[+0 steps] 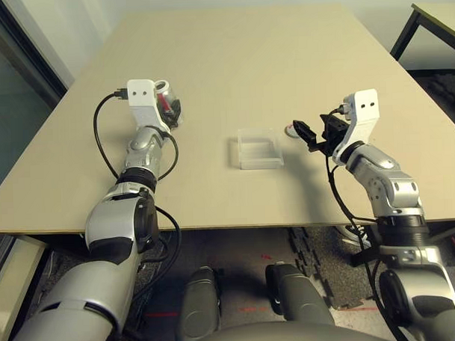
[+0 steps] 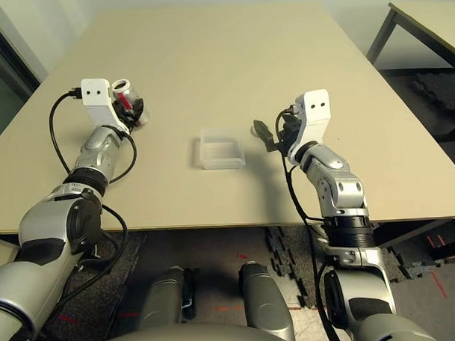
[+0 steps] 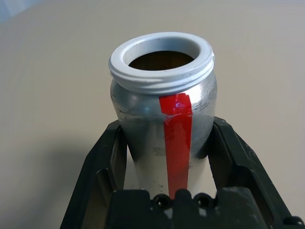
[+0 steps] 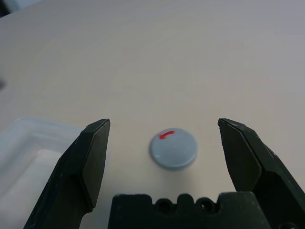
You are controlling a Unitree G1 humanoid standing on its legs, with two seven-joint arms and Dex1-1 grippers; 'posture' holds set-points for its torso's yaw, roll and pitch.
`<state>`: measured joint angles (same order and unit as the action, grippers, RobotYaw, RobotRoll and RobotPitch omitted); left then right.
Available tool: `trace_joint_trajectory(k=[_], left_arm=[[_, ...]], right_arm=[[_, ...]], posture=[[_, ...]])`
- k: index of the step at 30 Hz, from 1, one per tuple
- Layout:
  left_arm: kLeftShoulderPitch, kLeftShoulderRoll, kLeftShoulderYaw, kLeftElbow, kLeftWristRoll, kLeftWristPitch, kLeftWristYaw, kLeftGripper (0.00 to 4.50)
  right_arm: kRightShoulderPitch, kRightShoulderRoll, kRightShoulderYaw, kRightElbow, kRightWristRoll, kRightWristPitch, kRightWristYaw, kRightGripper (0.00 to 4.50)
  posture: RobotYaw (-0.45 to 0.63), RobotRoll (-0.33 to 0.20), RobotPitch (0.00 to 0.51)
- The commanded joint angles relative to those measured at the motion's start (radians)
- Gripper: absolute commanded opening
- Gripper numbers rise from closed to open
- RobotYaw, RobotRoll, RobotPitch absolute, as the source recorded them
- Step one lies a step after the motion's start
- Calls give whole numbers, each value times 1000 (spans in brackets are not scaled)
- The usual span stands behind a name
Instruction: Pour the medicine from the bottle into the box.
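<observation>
Lying loose right of centre, a grey cap [image 4: 174,150] sits beyond the spread right gripper [image 4: 162,157]. Centre: the box [image 1: 257,150], seemingly empty. Upper left: left gripper [image 3: 167,157] clamps the uncapped bottle [image 3: 164,109].

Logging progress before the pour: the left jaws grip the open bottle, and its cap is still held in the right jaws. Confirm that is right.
Wrong about the cap: it lies on the table, with the right gripper open short of it and not touching, as the right wrist view shows. The left gripper does grip the open bottle.
</observation>
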<state>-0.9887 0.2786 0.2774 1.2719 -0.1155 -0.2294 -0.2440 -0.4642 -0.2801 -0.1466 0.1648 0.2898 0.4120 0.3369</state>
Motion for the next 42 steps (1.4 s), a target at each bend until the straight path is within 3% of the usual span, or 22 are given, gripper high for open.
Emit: trace_joint_trajectory(k=[1,8,13,19,23,33,37,42], left_arm=[[21,-9,7,-2,-13,16,-20,2668],[20,-18,6,0,-16,32,-50,2668],[21,-14,2,2,-9,36,-54,2668],[-28,43,-26,12,28,36,-63,2668],[-83,82,-111,15,113,-2,-91,2668],[-316,133,-651,-8,616,-317,-294,2668],[-358,155,-855,-31,810,-421,-318,2668],[-399,154,-1061,-71,1033,-448,-253,2667]], right_arm=[[-12,4,-29,51,-17,-49,-36,4500],[-9,0,-34,111,-17,-101,-34,4500],[39,-56,-13,22,22,8,59,4500],[168,-299,76,-265,123,302,317,4500],[187,-352,114,-344,141,374,360,4500],[104,-272,320,-304,80,388,393,4500],[48,-236,350,-204,34,343,387,4500],[-12,-180,337,-69,-5,279,365,4500]], posture=[[-143,0,84],[-156,0,95],[-157,0,102],[-161,0,102],[-166,0,99],[-176,0,77],[-174,0,72],[-167,0,69]])
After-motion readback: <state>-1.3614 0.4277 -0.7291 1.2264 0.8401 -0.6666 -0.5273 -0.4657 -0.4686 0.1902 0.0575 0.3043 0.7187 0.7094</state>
